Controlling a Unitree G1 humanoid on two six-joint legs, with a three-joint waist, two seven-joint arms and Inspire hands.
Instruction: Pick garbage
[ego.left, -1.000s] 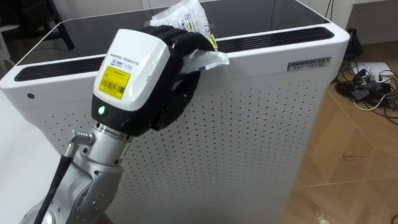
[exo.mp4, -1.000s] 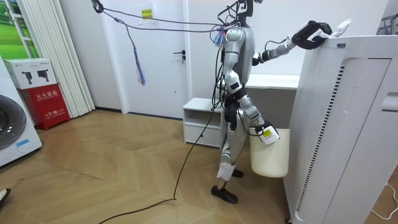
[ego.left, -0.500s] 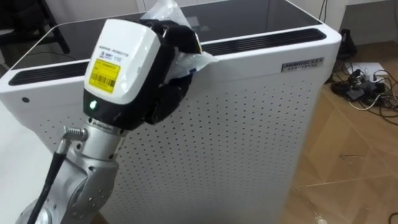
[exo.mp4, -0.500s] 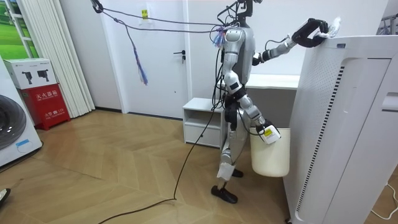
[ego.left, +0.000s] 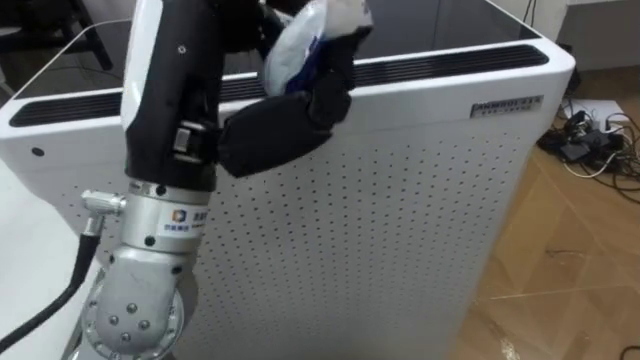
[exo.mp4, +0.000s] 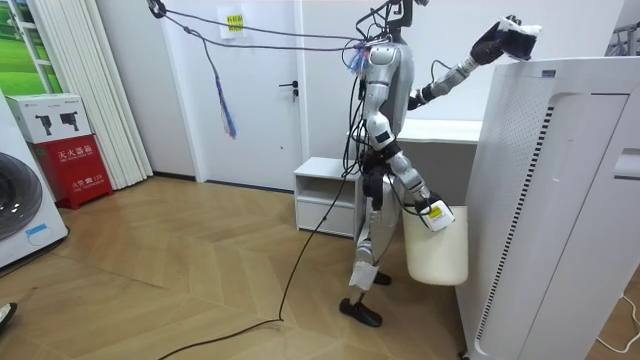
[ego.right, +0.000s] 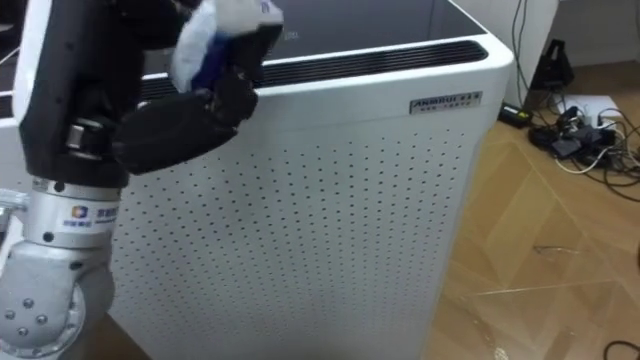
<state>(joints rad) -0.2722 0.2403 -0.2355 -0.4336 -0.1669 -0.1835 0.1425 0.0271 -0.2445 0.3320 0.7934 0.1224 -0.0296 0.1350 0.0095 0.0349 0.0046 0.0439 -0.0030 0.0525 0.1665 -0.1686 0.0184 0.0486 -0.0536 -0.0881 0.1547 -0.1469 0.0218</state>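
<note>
Step in hand: pick-up done, I'm in the carry-off. My left hand (ego.left: 272, 138) has its fingers curled tight round the garbage (ego.left: 306, 40), a crumpled white-and-blue wrapper. It's held up clear of the dark top of the big white perforated appliance (ego.left: 380, 230), above its near-left edge, not touching it.

In the room view I stand just beside the appliance with the left arm raised high. My right hand (exo.mp4: 431, 212) hangs low at the rim of a white bin (exo.mp4: 437, 252) by my legs. Its fingers grip it.

Next move, as I judge it: bring the left arm down and back, over the bin's mouth, then open the fingers. Needs a firm hold till then, since the wrapper looks light and slippery. Keep the elbow off the appliance's edge.

Loose cables (ego.left: 590, 135) lie on the wood floor far right, out of my way.
</note>
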